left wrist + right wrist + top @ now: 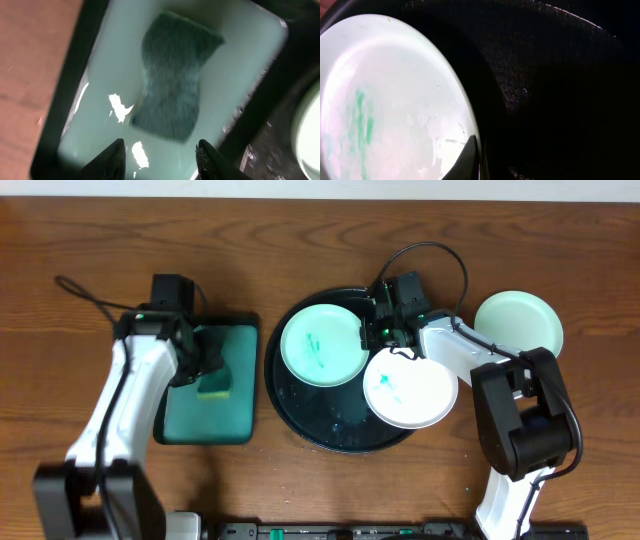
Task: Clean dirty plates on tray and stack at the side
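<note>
The black tray (pixel 335 420) sits mid-table. A mint plate (pixel 322 342) with a green smear lies flat on its left half. My right gripper (pixel 397 348) is shut on the right rim of this plate; a white plate (pixel 415 392) has a green smear and overhangs the tray's right rim. In the right wrist view one finger (pixel 470 157) lies on top of the held mint plate; the other finger is hidden in the dark beneath it. A second mint plate (pixel 518 322), unsmeared, rests on the table to the right. My left gripper (pixel 200 362) is open and empty.
A rectangular teal tray (pixel 235 420) with a black rim lies at the left and holds a sponge (pixel 213 386). In the left wrist view the open fingers (pixel 160 152) hover just short of the sponge (pixel 175 85) on the teal tray (pixel 105 75).
</note>
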### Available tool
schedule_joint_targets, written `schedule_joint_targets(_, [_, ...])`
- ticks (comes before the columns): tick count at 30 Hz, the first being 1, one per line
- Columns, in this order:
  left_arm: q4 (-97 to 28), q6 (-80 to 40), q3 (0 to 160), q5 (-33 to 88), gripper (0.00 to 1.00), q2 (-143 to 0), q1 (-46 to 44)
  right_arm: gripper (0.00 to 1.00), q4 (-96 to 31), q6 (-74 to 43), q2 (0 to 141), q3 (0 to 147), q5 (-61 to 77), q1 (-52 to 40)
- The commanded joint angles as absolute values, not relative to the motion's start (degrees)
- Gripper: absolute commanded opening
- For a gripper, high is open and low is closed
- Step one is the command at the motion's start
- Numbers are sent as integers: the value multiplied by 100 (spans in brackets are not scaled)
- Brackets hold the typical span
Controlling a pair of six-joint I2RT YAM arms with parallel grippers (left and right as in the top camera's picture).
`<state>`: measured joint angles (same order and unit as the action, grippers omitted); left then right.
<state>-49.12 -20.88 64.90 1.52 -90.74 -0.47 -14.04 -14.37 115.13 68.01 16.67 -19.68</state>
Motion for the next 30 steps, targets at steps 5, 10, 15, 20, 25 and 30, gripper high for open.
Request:
schedule_joint_targets(5, [-4276,-1712,6401,104,47,-9983,-45,1,-1562,-1317,11716,6792,1380,-2010])
schedule_joint_targets(10, [-4034,-1647,6401,102,42,-10495,-45,1,-1636,-1299,11716,6792,1380,-2010])
schedule_joint_targets(15, [-3898,-1610,6401,102,30,-10906,-45,1,-1728,-1299,11716,6792,1380,-2010])
schedule_joint_targets(20, [-3913,-1619,6410,106,7,-10947,-45,1,-1872,-1299,11716,6792,1378,-2010])
schedule_joint_targets(25, [-4060,-1634,6410,104,8,-10291,-73,1,-1905,-1271,11716,6792,1378,-2010])
schedule_joint_targets(30, [-4145,-1459,6410,99,7,-8816,-451,1,-1894,-1199,11716,6792,1374,-2010])
